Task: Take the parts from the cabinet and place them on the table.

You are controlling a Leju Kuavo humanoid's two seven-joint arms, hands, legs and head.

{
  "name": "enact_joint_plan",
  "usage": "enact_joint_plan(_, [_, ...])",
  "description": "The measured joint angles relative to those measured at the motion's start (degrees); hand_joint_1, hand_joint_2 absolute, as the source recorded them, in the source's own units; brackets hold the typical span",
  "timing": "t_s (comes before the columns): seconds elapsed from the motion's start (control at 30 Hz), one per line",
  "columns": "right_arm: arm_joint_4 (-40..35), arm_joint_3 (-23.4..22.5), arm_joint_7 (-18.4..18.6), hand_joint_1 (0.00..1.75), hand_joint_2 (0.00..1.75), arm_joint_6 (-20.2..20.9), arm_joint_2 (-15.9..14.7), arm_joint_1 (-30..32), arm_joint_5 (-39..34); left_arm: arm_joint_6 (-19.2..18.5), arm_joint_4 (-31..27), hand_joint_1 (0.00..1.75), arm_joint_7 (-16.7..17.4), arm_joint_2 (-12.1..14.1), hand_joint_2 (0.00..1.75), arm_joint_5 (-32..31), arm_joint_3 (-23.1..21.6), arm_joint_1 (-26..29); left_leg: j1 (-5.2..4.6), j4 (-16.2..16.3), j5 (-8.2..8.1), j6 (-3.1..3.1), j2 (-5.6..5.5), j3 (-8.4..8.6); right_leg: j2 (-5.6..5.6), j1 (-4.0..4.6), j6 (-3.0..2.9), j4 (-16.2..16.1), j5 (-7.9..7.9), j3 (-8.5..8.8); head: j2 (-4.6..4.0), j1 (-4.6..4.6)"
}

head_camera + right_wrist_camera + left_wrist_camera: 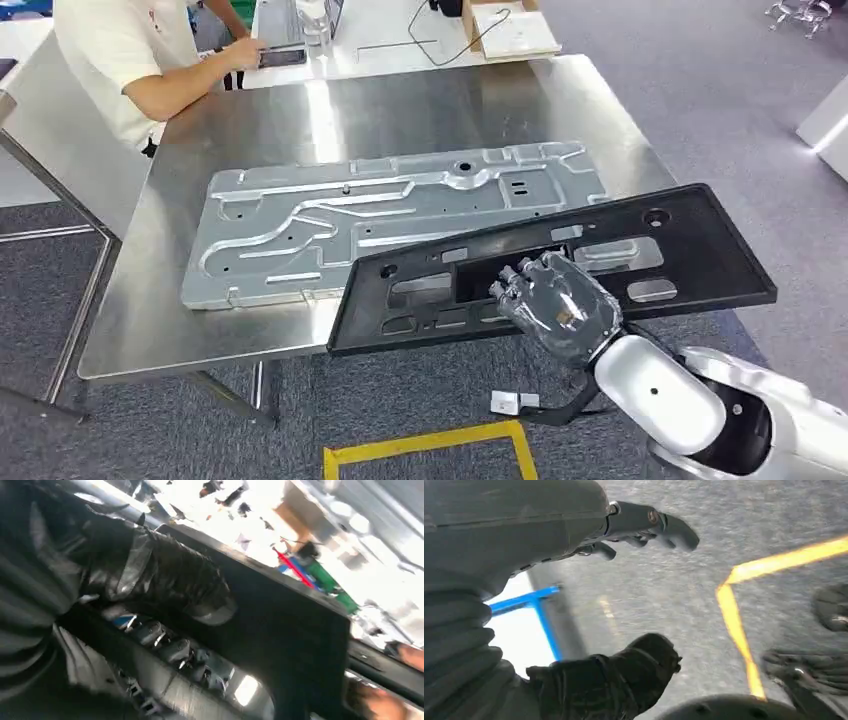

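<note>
- The black panel (560,270) is long and flat, with cut-out windows along its length. Its long axis runs from my lower left up toward my right, so the right end sits farther from me and the left end nearer.
- It lies tilted across the near edge of the steel table (400,110). Its left end is over the table, about at that edge, and its right end reaches past the table's right side.
- The panel overlaps the near right part of the silver stamped plate (330,225), which lies flat on the table with its long axis across my view. I cannot tell whether the two are touching.
- My right hand (555,300) holds the panel at its near long edge, about the middle of its length. My fingers (515,280) curl down into one of the large openings, and the back of the hand faces up toward me.
- In the right wrist view my thumb (165,575) presses on the panel's (285,625) dark face, and my other fingers (170,647) are hooked around the rim of an opening from the other side.
- My right forearm comes in from the lower right, angled up and to the left toward the panel.
- My left hand (624,595) hangs over the grey floor beside a yellow tape line (736,625). It holds nothing; its fingers (659,527) and thumb (634,672) are well apart.
- A person (130,50) in a pale shirt is at the table's far left corner.
</note>
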Motion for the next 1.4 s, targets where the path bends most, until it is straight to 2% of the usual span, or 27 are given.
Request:
enact_joint_plan(0.1, [0.0, 0.0, 0.0, 1.75, 1.75, 0.0, 0.0, 0.1, 0.0, 0.0, 0.0, 0.00, 0.0, 0.0, 1.75, 0.0, 0.0, -0.1, -0.10, 0.0, -0.31, 0.06, 0.04, 0.15, 0.03, -0.06, 0.05, 0.6, 0.40, 0.05, 0.02, 0.15])
enact_joint_plan(0.17, [0.0, 0.1, 0.0, 1.75, 1.75, 0.0, 0.0, 0.0, 0.0, 0.0, 0.0, 0.00, 0.0, 0.0, 1.75, 0.0, 0.0, -0.2, -0.09, 0.0, -0.68, 0.29, 0.13, 1.75, 0.19, -0.03, 0.33, 1.7, 1.01, -0.50, 0.00, 0.20])
enact_joint_plan(0.2, [-0.2, 0.7, 0.4, 1.75, 1.75, 0.0, 0.3, -0.2, 0.2, 0.0, 0.0, 0.00, 0.0, 0.1, 1.75, 0.0, -0.1, -0.9, 0.15, -0.7, -3.24, 1.47, 0.35, 5.78, -0.51, 0.21, 0.57, 13.7, -2.01, -8.92, 0.02, 0.24])
enact_joint_plan(0.27, [-0.2, 0.9, 1.0, 1.75, 1.75, -0.2, 0.3, 0.1, 0.8, 0.1, 0.0, 0.00, 0.0, 0.1, 1.75, 0.0, -0.1, -1.0, 0.33, -0.7, -4.85, 1.43, 0.22, 7.40, -0.58, 0.04, 0.96, 14.7, -7.82, -12.88, 0.02, 0.14])
enact_joint_plan(0.3, [-0.2, 1.0, 1.3, 1.75, 1.75, -0.7, 0.3, 0.4, 1.4, 0.1, 0.0, 0.00, 0.0, 0.1, 1.75, 0.1, -0.1, -0.9, 0.49, -0.7, -5.74, 1.25, 0.17, 8.40, -0.60, -0.16, 1.19, 13.5, -8.84, -14.01, 0.00, 0.16])
enact_joint_plan(0.33, [-0.2, 1.0, 1.4, 1.75, 1.75, -1.7, 0.3, 0.6, 2.3, 0.1, 0.0, 0.00, 0.0, 0.0, 1.75, 0.1, -0.1, -0.8, 0.70, -0.7, -6.61, 1.03, 0.13, 9.55, -0.65, -0.33, 1.52, 11.2, -7.69, -14.38, 0.02, 0.14])
enact_joint_plan(0.37, [-0.2, 1.0, 1.1, 1.75, 1.75, -3.7, 0.3, 1.0, 3.8, 0.1, 0.0, 0.00, 0.0, 0.0, 1.75, 0.1, -0.1, -0.7, 0.96, -0.7, -7.61, 0.75, 0.11, 10.79, -0.73, -0.59, 1.86, 7.7, -3.95, -14.36, 0.02, 0.20])
enact_joint_plan(0.43, [-0.2, 0.9, 0.4, 1.75, 1.75, -8.2, 0.3, 1.8, 6.8, 0.3, 0.0, 0.00, 0.0, 0.1, 1.75, 0.0, -0.1, -0.5, 0.78, -0.2, -9.90, -0.20, 0.06, 12.43, -1.60, -1.24, 2.59, 0.9, 8.72, -14.53, 0.02, 0.44])
enact_joint_plan(0.47, [-0.2, 0.9, 0.2, 1.75, 1.75, -9.9, 0.4, 1.9, 7.9, 0.5, 0.0, 0.00, 0.0, 0.1, 1.75, 0.1, -0.1, -0.5, 0.80, -0.3, -10.85, -0.33, -0.03, 12.58, -2.59, -1.05, 1.45, 1.8, 6.72, -14.02, 0.02, 0.57])
enact_joint_plan(0.5, [-0.6, 0.7, 0.0, 1.75, 1.75, -11.0, 0.4, 2.6, 8.6, 0.5, 0.0, 0.00, 0.0, 0.1, 1.75, 0.0, -0.1, -0.7, 0.65, -0.5, -11.82, -0.83, 0.12, 13.34, -2.06, -0.47, 1.24, 1.5, 7.53, -13.37, 0.02, 0.33])
enact_joint_plan(0.53, [-0.7, 0.3, -0.3, 1.75, 1.75, -12.5, 0.4, 3.3, 9.4, 0.6, 0.0, 0.00, 0.1, 0.1, 1.75, 0.0, -0.2, -0.6, 0.76, 0.5, -10.94, -1.24, 0.18, 14.15, -1.79, -0.98, 0.65, 1.4, 7.36, -13.07, 0.00, 0.51])
enact_joint_plan(0.6, [-0.9, -0.8, -0.4, 1.75, 1.75, -14.9, 0.4, 4.1, 10.8, 0.7, 0.0, 0.00, 0.2, 0.1, 1.75, 0.1, -0.2, -0.8, 1.05, 3.3, -10.28, -1.56, 0.48, 12.80, -1.71, -0.97, -0.27, 1.2, 7.04, -11.80, 0.02, 0.34])
enact_joint_plan(0.67, [-1.0, -1.6, -0.7, 1.75, 1.75, -15.6, 0.4, 5.0, 11.3, 0.7, 0.0, 0.00, 0.3, 0.0, 1.75, 0.1, -0.2, -1.0, 1.44, 10.0, -9.75, -2.33, 0.83, 8.28, -1.59, -0.82, -0.75, 0.7, 6.11, -10.55, 0.02, 0.16])
enact_joint_plan(0.73, [-0.9, -1.9, -0.7, 1.75, 1.75, -15.9, 0.4, 6.2, 11.4, 0.6, 0.0, 0.00, 0.4, 0.0, 1.75, 0.1, -0.2, -1.0, 1.68, 15.4, -14.44, -2.85, 0.97, 2.95, -1.51, -0.62, -0.94, 0.1, 5.47, -8.94, 0.02, 0.20])
enact_joint_plan(0.8, [-0.7, -2.7, 0.0, 1.75, 1.75, -18.3, 0.5, 8.0, 10.7, 0.3, 0.0, 0.00, 0.3, -0.1, 1.75, 0.1, -0.2, -0.9, 1.67, 14.9, -18.80, -2.50, 0.97, 0.20, -1.32, -0.30, -1.00, -0.4, 4.29, -7.10, 0.00, 0.20])
enact_joint_plan(0.83, [-0.5, -3.4, 0.2, 1.75, 1.75, -19.3, 0.5, 8.7, 10.2, 0.2, 0.0, 0.00, 0.3, -0.1, 1.75, 0.1, -0.3, -0.8, 1.57, 12.7, -18.50, -2.08, 0.95, -0.16, -1.20, -0.12, -1.02, -0.5, 3.60, -6.19, 0.00, 0.16])
enact_joint_plan(0.87, [-0.2, -3.9, 0.4, 1.75, 1.75, -20.3, 0.5, 9.1, 9.8, 0.2, 0.0, 0.00, 0.2, -0.2, 1.75, 0.0, -0.3, -0.7, 1.30, 9.4, -15.83, -1.42, 0.93, -0.05, -1.16, 0.05, -1.04, -0.5, 2.86, -5.20, 0.02, 0.20])
enact_joint_plan(0.9, [0.0, -4.5, 0.4, 1.75, 1.75, -21.0, 0.5, 9.5, 9.6, 0.3, 0.0, 0.00, 0.2, -0.2, 1.75, 0.0, -0.3, -0.5, 0.87, 5.2, -10.03, -0.70, 0.88, 0.26, -1.14, 0.15, -1.05, -0.6, 2.06, -4.19, 0.00, 0.20])
enact_joint_plan(0.93, [0.5, -4.9, 0.5, 1.75, 1.75, -21.4, 0.5, 9.9, 9.6, 0.4, 0.0, 0.00, 0.2, 0.1, 1.75, -0.1, -0.3, -0.3, 0.22, 1.6, -1.94, 0.04, 0.53, 0.19, -1.08, 0.02, -1.04, -0.6, 1.54, -4.17, 0.00, 0.29])
enact_joint_plan(1.0, [1.1, -5.1, 0.4, 1.75, 1.75, -21.7, 0.7, 10.4, 9.3, 0.4, 0.0, 0.00, 0.2, 0.1, 1.75, 0.0, -0.3, -0.3, -0.91, 1.1, -0.76, 0.88, -0.68, 0.88, -0.36, 0.07, -0.29, -0.5, 0.43, -3.55, 0.00, 0.19])
enact_joint_plan(1.13, [1.6, -6.4, 0.5, 1.75, 1.75, -21.8, 0.7, 11.3, 9.2, 0.5, 0.0, 0.00, 0.2, 0.1, 1.75, -0.1, -0.3, -0.8, -0.31, -0.9, -0.61, 0.98, -0.14, 2.76, -0.42, 0.13, 0.26, -0.1, -1.14, -2.99, 0.02, -0.04])
enact_joint_plan(1.17, [1.7, -6.6, 0.5, 1.75, 1.75, -21.9, 0.7, 11.3, 9.2, 0.5, 0.0, 0.00, 0.2, 0.1, 1.75, -0.1, -0.3, -0.9, -0.24, -1.0, -0.97, 1.91, 0.04, 3.16, -0.59, 0.34, 0.30, 3.1, -2.58, -4.92, 0.02, -0.06])
enact_joint_plan(1.23, [2.0, -6.8, 0.5, 1.75, 1.75, -21.9, 0.7, 11.5, 9.2, 0.5, 0.0, 0.00, 0.1, 0.1, 1.75, -0.1, -0.3, -1.1, -0.18, -1.0, -1.81, 2.05, 0.02, 3.72, -0.61, 0.33, 0.56, 12.4, -5.44, -11.00, 0.02, -0.06])
enact_joint_plan(1.27, [2.3, -7.0, 0.6, 1.75, 1.75, -22.1, 0.7, 11.9, 8.9, 0.5, 0.0, 0.00, 0.0, 0.0, 1.75, -0.1, -0.3, -1.2, -0.18, -0.9, -2.29, 2.02, -0.03, 4.05, -0.62, 0.27, 0.75, 15.5, -5.50, -13.66, 0.02, -0.13])
enact_joint_plan(1.3, [2.6, -7.3, 0.8, 1.75, 1.75, -22.4, 0.7, 12.3, 8.4, 0.5, 0.0, 0.00, -0.1, 0.0, 1.75, -0.1, -0.3, -1.2, -0.10, -0.7, -2.79, 1.91, -0.10, 4.48, -0.64, 0.23, 0.94, 15.8, -4.11, -15.02, 0.02, -0.04])
enact_joint_plan(1.33, [2.9, -7.6, 1.0, 1.75, 1.75, -23.0, 0.7, 12.7, 7.6, 0.5, 0.0, 0.00, -0.1, -0.1, 1.75, -0.1, -0.3, -1.2, 0.02, -0.4, -3.45, 1.74, -0.24, 5.07, -0.65, 0.17, 1.12, 13.4, -1.01, -15.00, 0.02, -0.08])
enact_joint_plan(1.4, [4.9, -8.9, 1.1, 1.75, 1.75, -26.7, 0.7, 13.8, 4.5, 0.6, 0.0, 0.00, 0.3, -0.1, 1.75, -0.1, -0.3, -1.2, 0.27, 0.5, -4.91, 1.34, -0.41, 6.07, -0.65, -0.02, 1.37, 4.7, 6.00, -12.66, 0.00, -0.04])
